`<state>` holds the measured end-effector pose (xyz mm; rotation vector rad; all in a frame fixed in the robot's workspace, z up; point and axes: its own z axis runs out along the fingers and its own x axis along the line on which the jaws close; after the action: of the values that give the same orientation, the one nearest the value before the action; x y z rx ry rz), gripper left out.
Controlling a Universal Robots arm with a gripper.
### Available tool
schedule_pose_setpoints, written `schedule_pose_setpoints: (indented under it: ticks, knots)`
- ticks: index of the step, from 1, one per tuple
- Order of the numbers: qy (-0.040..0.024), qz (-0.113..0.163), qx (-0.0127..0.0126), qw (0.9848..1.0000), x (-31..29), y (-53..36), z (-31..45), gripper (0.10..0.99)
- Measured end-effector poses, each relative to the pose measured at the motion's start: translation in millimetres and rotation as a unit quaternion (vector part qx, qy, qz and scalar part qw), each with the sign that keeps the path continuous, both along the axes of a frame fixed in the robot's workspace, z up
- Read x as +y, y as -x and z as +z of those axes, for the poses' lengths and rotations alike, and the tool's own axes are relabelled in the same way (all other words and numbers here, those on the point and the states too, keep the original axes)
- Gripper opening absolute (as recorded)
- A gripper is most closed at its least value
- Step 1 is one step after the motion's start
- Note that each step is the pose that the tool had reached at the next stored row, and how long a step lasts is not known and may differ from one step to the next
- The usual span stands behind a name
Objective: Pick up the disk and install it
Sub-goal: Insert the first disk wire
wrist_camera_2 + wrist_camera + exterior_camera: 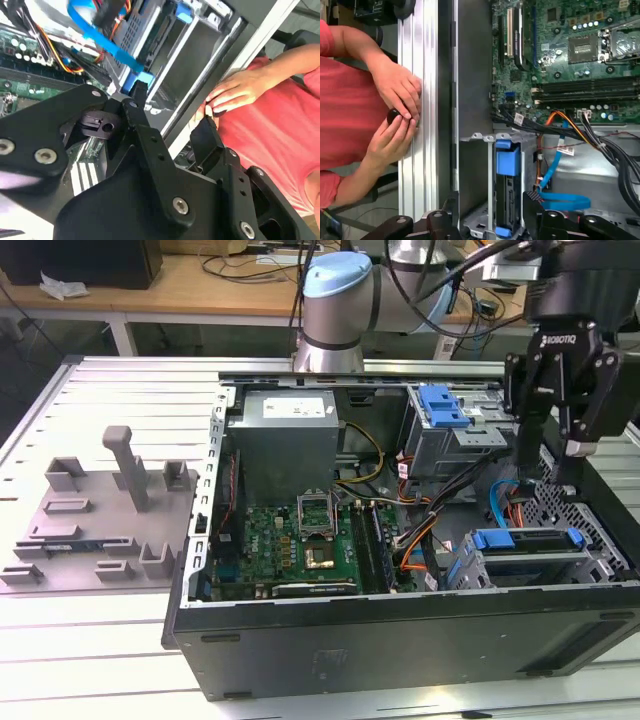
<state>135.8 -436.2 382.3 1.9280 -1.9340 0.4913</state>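
Note:
The disk sits edge-up in the drive cage at the exterior view's lower right of the open computer case. Its blue rail faces up over a grey metal body. In the first wrist view the disk stands in the same slot, blue carrier on top. My black gripper hangs above the cage, a little behind the disk, open and holding nothing. Its two fingers straddle the cage in the first wrist view, gripper. In the second wrist view the gripper is also spread with nothing between its fingers.
A person in a red shirt rests both hands on the aluminium table rail beside the case, and neither hand is close to my fingers. A blue cable, wire bundles, the motherboard and an upper bay with a blue latch fill the case. A grey fixture stands at the exterior view's left.

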Motion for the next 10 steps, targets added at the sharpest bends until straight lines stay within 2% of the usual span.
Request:
schedule_pose_setpoints:
  ticks: [4,7,10]
  knots:
    - [0.0002,0.000,0.0031,1.0000,7.5,-12.9,-1.2,0.624]
    - [0.0022,0.000,0.0036,1.0000,15.8,-17.9,-2.8,0.624]
    - [0.0157,0.000,0.0036,0.9999,23.5,-18.6,-4.6,0.624]
